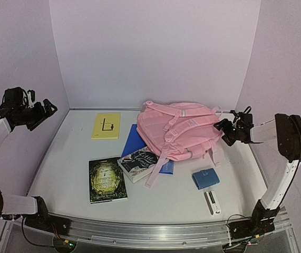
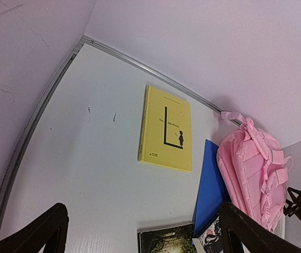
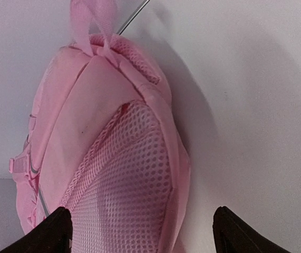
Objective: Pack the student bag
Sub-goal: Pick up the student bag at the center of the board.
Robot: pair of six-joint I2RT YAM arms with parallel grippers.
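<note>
Air alone fills the left end effector (image 1: 50, 108), spread fully wide and held high beyond the left edge of the bench (image 1: 68, 158). A yellow book (image 1: 106, 125) lies flat near the back, a green book (image 1: 107, 179) nearer the front. A black-and-white book (image 1: 138, 163) overlaps a blue folder (image 1: 133, 141). The pink student bag (image 1: 179, 129) lies on the folder's far end, straps up, right of centre. A blue pouch (image 1: 205, 178) lies in front of it. The right end effector (image 1: 225, 129) is at the bag's right end, its fingers wide apart over the mesh pocket (image 3: 124, 179) and gripping nothing visible.
</note>
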